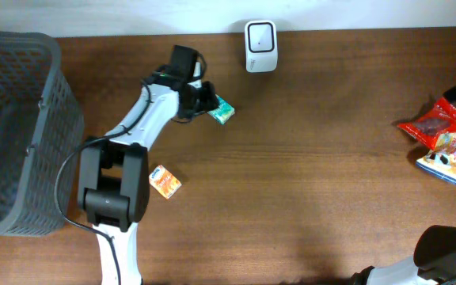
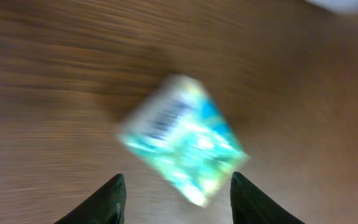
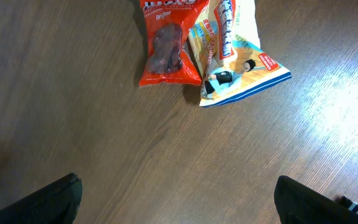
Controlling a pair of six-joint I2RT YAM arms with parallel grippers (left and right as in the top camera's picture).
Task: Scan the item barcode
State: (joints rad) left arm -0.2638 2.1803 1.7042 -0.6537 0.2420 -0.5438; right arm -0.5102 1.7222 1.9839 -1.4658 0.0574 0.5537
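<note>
The left tool (image 2: 178, 200) is released, its jaws apart. The teal packet (image 2: 182, 140) sits free just beyond them, seemingly on the table (image 1: 307, 182), below-left of the scanner (image 1: 260, 36). The step in hand looks like pickup. Next, the tool needs to close on the packet and face its barcode to the scanner. In the wrist view its long axis runs diagonally, with the striped end up-left.

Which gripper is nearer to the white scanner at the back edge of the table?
Left. The left gripper is close in front of the white scanner, beside a green packet. The right gripper is far off at the table's opposite end, near the snack bags.
</note>
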